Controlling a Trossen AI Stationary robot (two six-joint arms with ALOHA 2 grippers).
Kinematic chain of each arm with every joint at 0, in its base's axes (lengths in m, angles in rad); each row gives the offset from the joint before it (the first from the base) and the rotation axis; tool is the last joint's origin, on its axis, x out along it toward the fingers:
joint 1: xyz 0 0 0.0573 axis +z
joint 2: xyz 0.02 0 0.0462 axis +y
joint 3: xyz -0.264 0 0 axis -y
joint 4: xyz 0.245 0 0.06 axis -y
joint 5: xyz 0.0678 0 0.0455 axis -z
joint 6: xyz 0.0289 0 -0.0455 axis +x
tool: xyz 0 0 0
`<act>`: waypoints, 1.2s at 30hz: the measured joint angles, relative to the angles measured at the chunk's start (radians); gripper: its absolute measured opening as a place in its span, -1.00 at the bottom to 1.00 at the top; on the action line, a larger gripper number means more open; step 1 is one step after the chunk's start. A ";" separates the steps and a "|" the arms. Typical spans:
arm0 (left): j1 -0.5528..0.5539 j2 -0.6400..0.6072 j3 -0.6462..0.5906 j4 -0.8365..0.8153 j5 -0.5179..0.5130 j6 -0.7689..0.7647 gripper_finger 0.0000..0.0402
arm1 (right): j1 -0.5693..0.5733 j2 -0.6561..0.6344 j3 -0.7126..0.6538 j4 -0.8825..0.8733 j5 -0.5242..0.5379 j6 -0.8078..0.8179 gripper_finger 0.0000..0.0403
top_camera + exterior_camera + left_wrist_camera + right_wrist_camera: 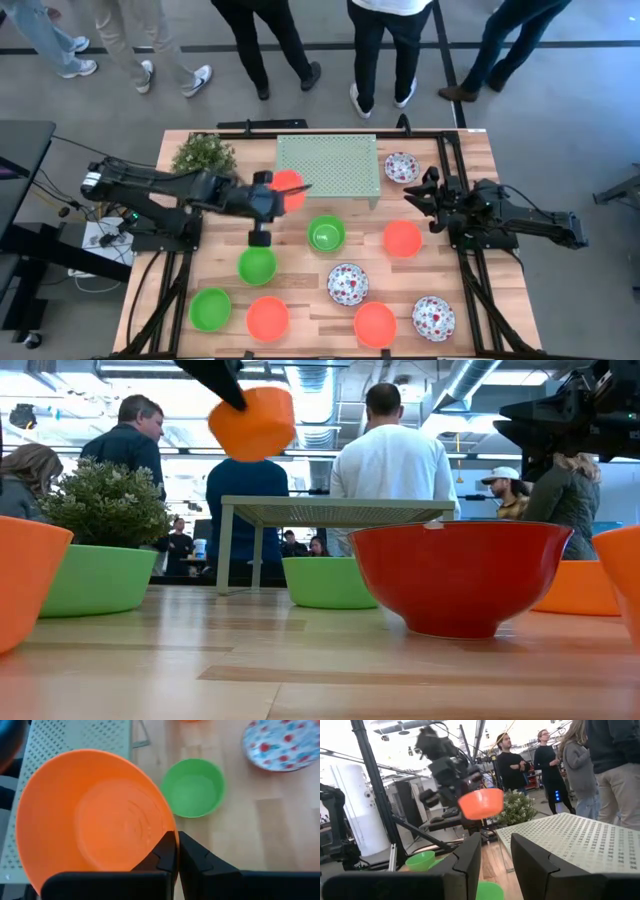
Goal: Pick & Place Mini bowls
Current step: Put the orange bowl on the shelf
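- One orange mini bowl [289, 188] hung in the air, pinched by its rim in my left gripper [270, 196], just at the near-left corner of the pale green mesh rack [328, 163]; the low view showed it well above the table.
- Nothing sat on the rack top yet, so I judged the task barely begun.
- Nine bowls waited on the wooden table [470, 240], among them a green bowl [325, 234] beside the rack and a floral bowl [401, 167] at its right end.
- My right gripper [415, 194] hovered near that floral bowl, fingers spread, holding nothing.
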 joint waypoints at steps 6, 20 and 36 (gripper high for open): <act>0.202 0.086 0.022 -0.001 0.100 0.120 -0.96 | 0.001 0.000 0.001 0.011 0.000 0.000 -0.49; 0.350 0.126 0.022 -0.002 0.143 0.253 -0.96 | 0.001 0.000 0.001 0.011 0.000 0.000 -0.49; 0.352 0.160 0.022 -0.003 0.115 0.250 -0.93 | 0.001 0.000 0.001 0.009 0.000 0.000 -0.49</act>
